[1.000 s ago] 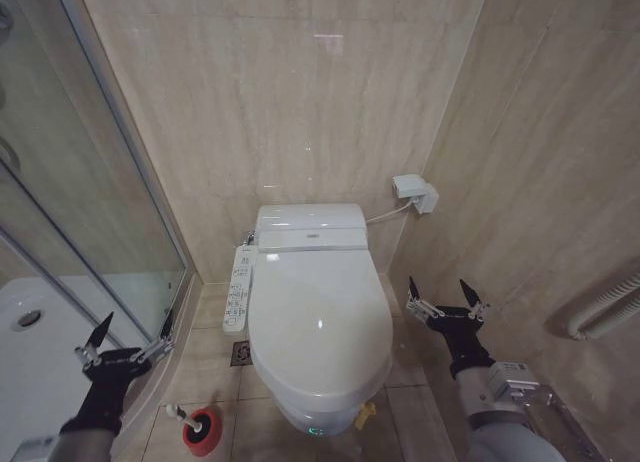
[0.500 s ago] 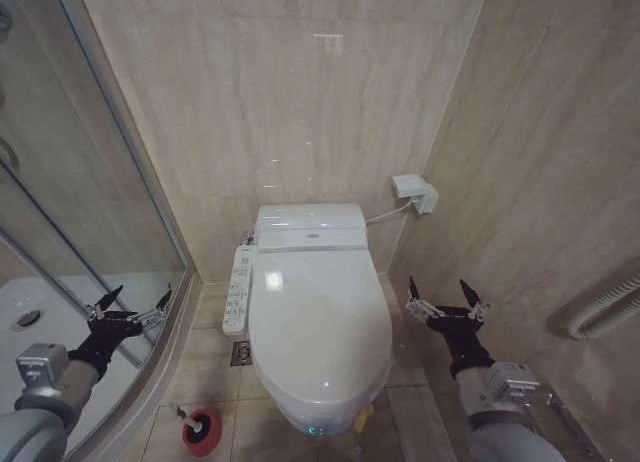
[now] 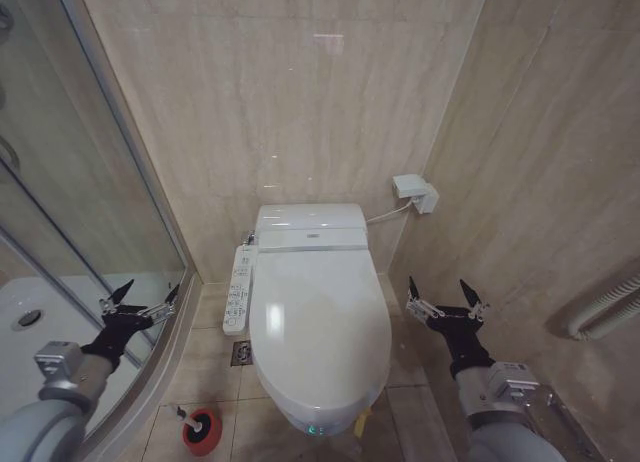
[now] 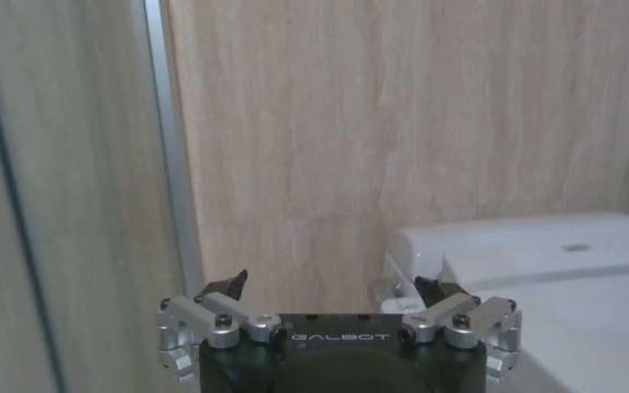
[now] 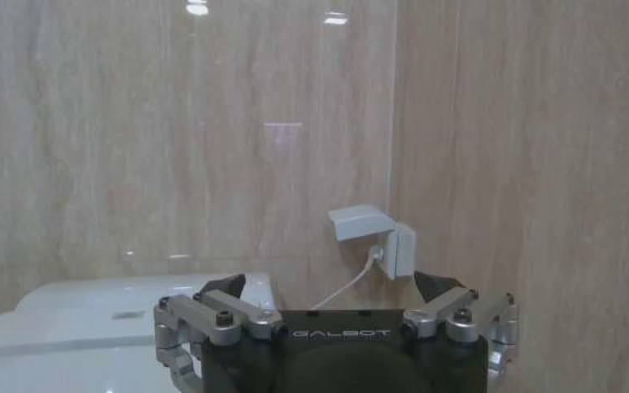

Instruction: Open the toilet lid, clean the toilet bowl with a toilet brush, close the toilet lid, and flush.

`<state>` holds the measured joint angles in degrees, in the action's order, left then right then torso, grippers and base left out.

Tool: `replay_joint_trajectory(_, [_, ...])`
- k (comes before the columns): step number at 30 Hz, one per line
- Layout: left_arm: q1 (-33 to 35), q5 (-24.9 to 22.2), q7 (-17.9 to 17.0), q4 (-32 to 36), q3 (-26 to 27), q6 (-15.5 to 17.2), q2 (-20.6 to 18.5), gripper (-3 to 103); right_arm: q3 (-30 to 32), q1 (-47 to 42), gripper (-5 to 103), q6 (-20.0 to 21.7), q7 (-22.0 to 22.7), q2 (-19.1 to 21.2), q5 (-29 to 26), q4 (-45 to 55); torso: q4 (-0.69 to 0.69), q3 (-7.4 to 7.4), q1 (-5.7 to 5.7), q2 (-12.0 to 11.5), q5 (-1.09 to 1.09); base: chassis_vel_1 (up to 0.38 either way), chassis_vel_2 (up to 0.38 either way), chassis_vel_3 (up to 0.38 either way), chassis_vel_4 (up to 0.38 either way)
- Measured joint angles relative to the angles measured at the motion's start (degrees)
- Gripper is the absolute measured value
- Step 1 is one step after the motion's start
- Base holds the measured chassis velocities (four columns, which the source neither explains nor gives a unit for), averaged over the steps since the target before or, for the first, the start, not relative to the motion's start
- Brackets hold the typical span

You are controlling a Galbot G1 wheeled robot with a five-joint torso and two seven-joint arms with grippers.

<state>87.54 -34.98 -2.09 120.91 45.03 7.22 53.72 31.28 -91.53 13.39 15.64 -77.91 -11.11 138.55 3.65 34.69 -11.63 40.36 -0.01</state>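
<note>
Lid (image 3: 320,322): shut, lying flat over the toilet at lower centre of the head view; glossy white, with a separate yellow object on the floor by the toilet's base near the bottom of the frame.
Bowl (image 3: 322,414): covered by the lid; a strip of its white outer wall shows below the lid's front, the inside hidden.
Tank (image 3: 310,227): white box behind the lid, against the beige tiled wall; also seen in the left wrist view (image 4: 533,246) and the right wrist view (image 5: 85,315).
Panel (image 3: 238,287): long white button panel along the toilet's left side, just beside the lid.
Brush (image 3: 199,426): standing in its red holder on the floor at lower left of the head view, left of the bowl's front; thin white handle tilted up and to the left.
Left gripper (image 3: 139,298): in the left middle of the head view, in front of the shower's glass door and well apart from the lid; fingers spread, nothing between them. In its own wrist view (image 4: 337,286) the two dark fingertips stand wide apart.
Right gripper (image 3: 447,295): right of the toilet in the head view, near the lid's side but not touching; fingers spread and empty. In its own wrist view (image 5: 331,286) the tips are apart.
Socket (image 3: 415,193): white wall box right of the tank, a cord running to the toilet.
Shower tray (image 3: 30,327): white, behind the glass at far left.
</note>
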Motion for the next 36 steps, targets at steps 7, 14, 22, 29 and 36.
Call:
replay_joint_trajectory(7, [-3.4,0.3,0.3,-3.6,-3.8,-2.4,-0.9,99,0.0,0.0,100,0.0,0.0,0.0,0.0,0.0,0.01,-0.01,0.00,0.0,0.02,0.000,0.000,0.000,0.000])
replay_joint_trajectory(14, [-6.1,0.4,0.2,-6.9,-6.1,-4.0,-2.5,99,0.0,0.0,100,0.0,0.0,0.0,0.0,0.0,0.02,0.00,0.00,0.0,0.01,0.000,0.000,0.000,0.000])
replay_joint_trajectory(22, [-8.1,0.5,0.3,-9.4,-9.1,-5.6,-3.3,99,0.0,0.0,100,0.0,0.0,0.0,0.0,0.0,0.01,-0.01,0.00,0.0,0.01,0.000,0.000,0.000,0.000])
replay_joint_trajectory(29, [-15.3,-0.2,0.2,-16.9,-16.2,-7.4,-6.2,100,0.0,0.0,100,0.0,0.0,0.0,0.0,0.0,0.01,0.00,0.00,0.0,0.01,0.000,0.000,0.000,0.000])
replay_joint_trajectory(36, [-25.8,-1.7,0.0,-22.7,-21.6,-7.6,-7.4,100,0.0,0.0,100,0.0,0.0,0.0,0.0,0.0,0.02,0.00,0.00,0.0,0.00,0.000,0.000,0.000,0.000])
